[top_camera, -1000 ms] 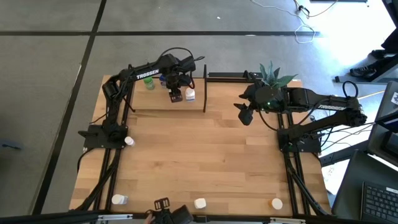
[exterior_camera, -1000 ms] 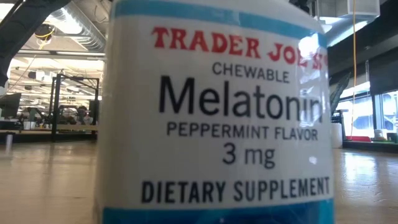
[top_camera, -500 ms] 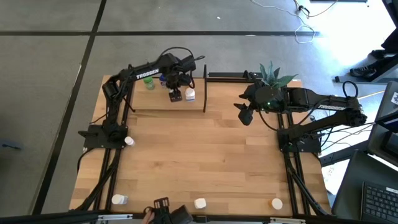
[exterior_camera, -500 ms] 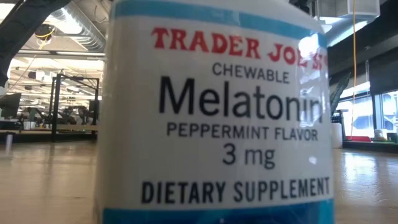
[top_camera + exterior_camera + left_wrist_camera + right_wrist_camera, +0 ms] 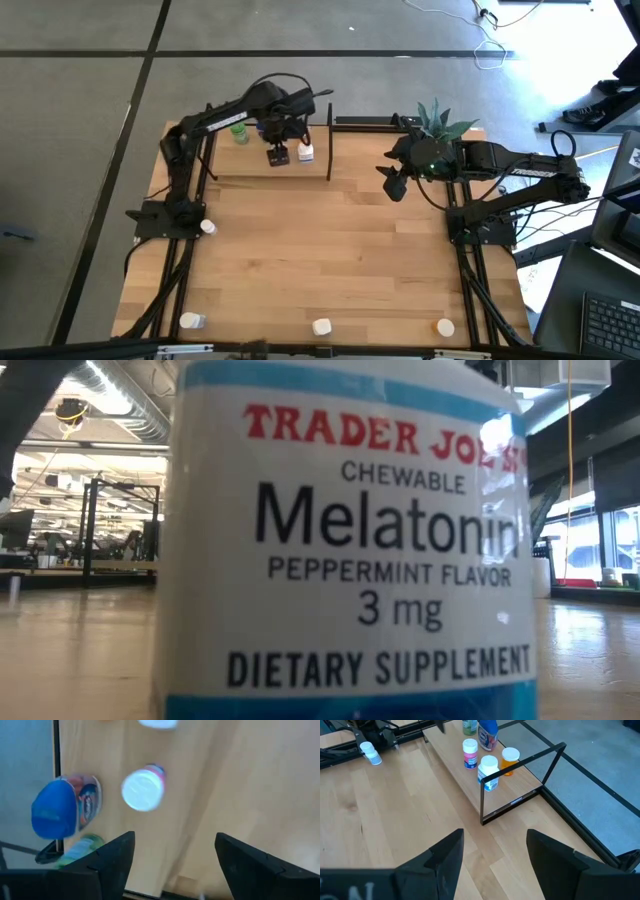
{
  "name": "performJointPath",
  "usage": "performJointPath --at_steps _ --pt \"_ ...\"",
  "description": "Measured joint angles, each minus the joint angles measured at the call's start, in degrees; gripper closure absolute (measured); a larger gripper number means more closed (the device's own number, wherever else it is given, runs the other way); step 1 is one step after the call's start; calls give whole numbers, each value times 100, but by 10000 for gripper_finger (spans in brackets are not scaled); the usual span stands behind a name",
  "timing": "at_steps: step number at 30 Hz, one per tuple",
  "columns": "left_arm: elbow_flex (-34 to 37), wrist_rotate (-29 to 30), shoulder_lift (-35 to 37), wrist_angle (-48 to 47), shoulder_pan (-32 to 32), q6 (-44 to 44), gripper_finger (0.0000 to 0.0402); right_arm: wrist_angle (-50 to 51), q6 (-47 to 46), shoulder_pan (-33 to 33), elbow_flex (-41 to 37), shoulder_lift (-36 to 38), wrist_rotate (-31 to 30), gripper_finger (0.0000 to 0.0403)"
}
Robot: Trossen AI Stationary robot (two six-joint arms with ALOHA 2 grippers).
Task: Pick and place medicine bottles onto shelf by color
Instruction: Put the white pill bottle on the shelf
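Note:
The shelf point(image 5: 250, 165) stands at the table's far left. On it stand a blue bottle point(image 5: 56, 811), a green bottle point(image 5: 240, 133), a white-capped bottle with a pink label point(image 5: 143, 790), a white bottle with a blue label point(image 5: 488, 771) and an orange bottle point(image 5: 510, 760). My left gripper point(image 5: 279, 154) hangs open and empty above the shelf, over the pink-labelled bottle; its fingers show in the left wrist view point(image 5: 175, 845). My right gripper point(image 5: 393, 184) is open and empty above the table, right of the shelf.
Loose bottles stand on the table: one white-capped point(image 5: 207, 227) at the left, and two white ones point(image 5: 190, 321) point(image 5: 321, 326) and an orange one point(image 5: 445, 326) along the near edge. A melatonin bottle point(image 5: 345, 540) fills the low view. A potted plant point(image 5: 437, 120) stands at the far right.
My left gripper has shifted a little toward the table's left edge above the shelf, and its arm has drawn up. A dark thing at the table's near edge has gone out of the high view.

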State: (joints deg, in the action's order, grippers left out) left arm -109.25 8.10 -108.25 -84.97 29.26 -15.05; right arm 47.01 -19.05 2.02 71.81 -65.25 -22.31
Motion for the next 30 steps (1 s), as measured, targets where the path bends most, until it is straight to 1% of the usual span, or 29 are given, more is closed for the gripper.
performJointPath --at_steps 6,11,14,18,22,30 --pt "601 -22 1090 -14 -475 665 134 0 0 0 0 0 0 185" --pt "1399 -664 1982 -31 -977 1470 134 2 0 0 0 0 0 185" --pt "1925 -522 2407 -4 -1340 2005 134 1 -1 0 0 0 0 185" --pt "2569 -490 2806 -13 -1701 2776 134 0 -1 0 0 0 0 185" --pt "3056 -751 3118 -33 -2007 3546 134 2 0 0 0 0 -2 185" --pt "3723 -818 3578 -46 -2425 4718 134 -113 0 0 -2 0 -18 185"
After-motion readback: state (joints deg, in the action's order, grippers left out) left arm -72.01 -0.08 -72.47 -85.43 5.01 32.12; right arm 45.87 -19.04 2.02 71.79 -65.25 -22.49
